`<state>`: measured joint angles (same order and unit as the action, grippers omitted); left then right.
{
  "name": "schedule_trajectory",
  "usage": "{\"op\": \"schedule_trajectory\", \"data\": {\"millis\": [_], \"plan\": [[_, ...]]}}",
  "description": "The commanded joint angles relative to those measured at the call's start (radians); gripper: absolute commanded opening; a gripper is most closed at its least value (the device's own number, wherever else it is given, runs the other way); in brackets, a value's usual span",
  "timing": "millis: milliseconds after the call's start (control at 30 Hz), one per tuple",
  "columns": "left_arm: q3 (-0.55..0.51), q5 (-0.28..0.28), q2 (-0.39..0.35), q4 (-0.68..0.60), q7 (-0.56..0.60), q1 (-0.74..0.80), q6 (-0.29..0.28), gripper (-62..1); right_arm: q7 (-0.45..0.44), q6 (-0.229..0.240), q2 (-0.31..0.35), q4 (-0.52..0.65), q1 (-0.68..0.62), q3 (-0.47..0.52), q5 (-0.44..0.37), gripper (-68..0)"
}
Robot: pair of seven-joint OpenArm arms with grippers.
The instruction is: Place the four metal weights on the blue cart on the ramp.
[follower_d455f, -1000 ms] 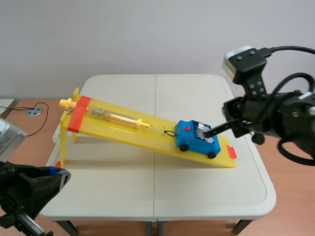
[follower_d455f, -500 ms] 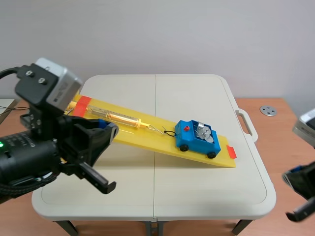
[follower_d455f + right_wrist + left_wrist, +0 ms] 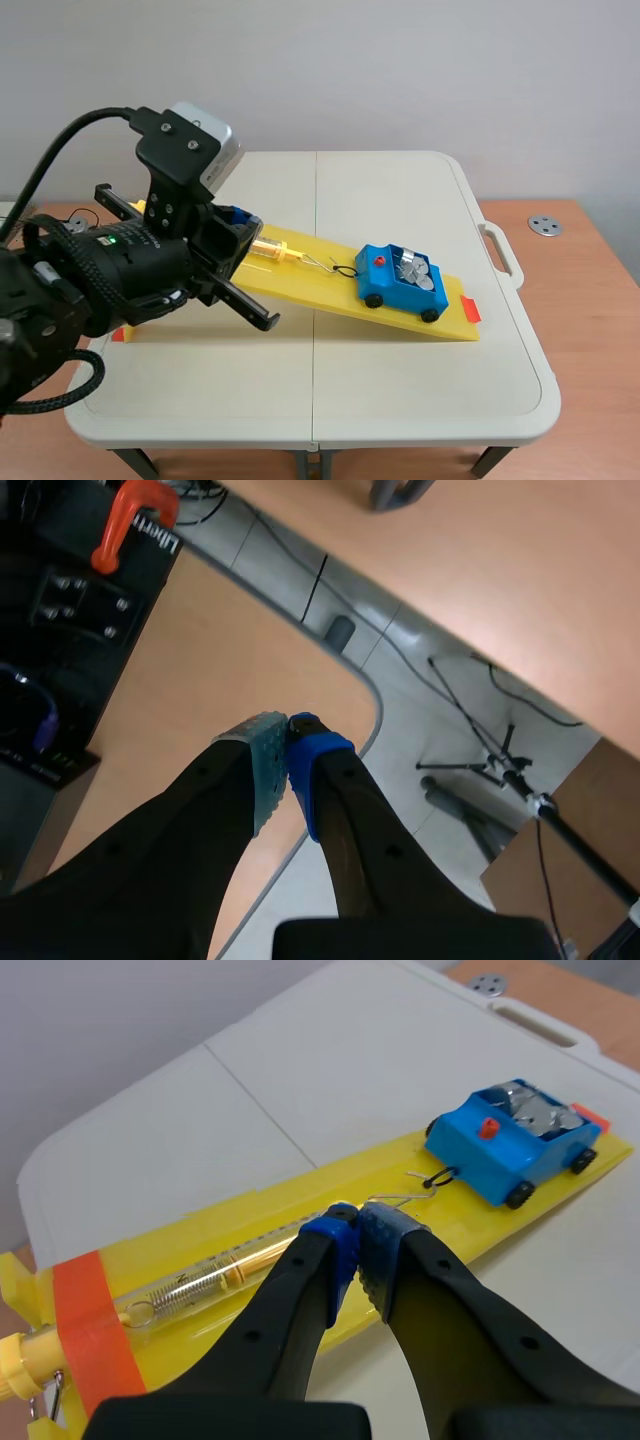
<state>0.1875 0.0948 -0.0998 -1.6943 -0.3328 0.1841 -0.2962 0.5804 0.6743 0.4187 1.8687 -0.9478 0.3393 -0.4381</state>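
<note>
The blue cart (image 3: pixel 398 283) sits low on the yellow ramp (image 3: pixel 310 283) with several metal weights (image 3: pixel 415 269) piled in its bed. A wire hook links it to the spring scale (image 3: pixel 268 247). My left gripper (image 3: pixel 240 226) hangs shut and holding nothing over the middle of the ramp. In the left wrist view its fingertips (image 3: pixel 356 1232) meet just above the scale's (image 3: pixel 215 1277) lower end, with the cart (image 3: pixel 505 1152) and weights (image 3: pixel 535 1110) well ahead. The right gripper (image 3: pixel 287 726) is shut on nothing, off the table above a wooden desk, out of the scene view.
Orange-red tape (image 3: pixel 88 1305) bands the ramp's raised end, and another piece (image 3: pixel 470 309) marks its foot. The white table (image 3: pixel 400 390) has a handle (image 3: pixel 500 252) at its right edge. Cables lie on the floor beyond the desk's edge.
The right arm withdrew from the cart and left the scene view. The left arm rose from the lower left corner and moved in over the ramp, with its fingers shut.
</note>
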Motion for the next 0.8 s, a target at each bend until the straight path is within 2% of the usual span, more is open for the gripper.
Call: {"op": "schedule_trajectory", "data": {"millis": [0, 100, 233, 767], "plan": [[-0.024, -0.022, 0.019, -0.04, 0.101, -0.047, 0.069, -58.0, -0.09, 0.008, 0.035, 0.108, -0.002, 0.044, -0.045, -66.9], [-0.024, 0.005, 0.019, 0.004, 0.101, -0.08, 0.121, -58.0, -0.09, 0.011, 0.035, 0.108, -0.011, 0.053, -0.045, -66.9], [-0.024, 0.007, 0.019, 0.039, 0.101, -0.105, 0.149, -58.0, -0.094, 0.012, 0.035, 0.108, -0.011, 0.053, -0.045, -66.9], [-0.024, 0.008, 0.019, 0.061, 0.104, -0.109, 0.153, -58.0, -0.097, 0.012, 0.035, 0.108, -0.011, 0.053, -0.045, -66.9]]}}
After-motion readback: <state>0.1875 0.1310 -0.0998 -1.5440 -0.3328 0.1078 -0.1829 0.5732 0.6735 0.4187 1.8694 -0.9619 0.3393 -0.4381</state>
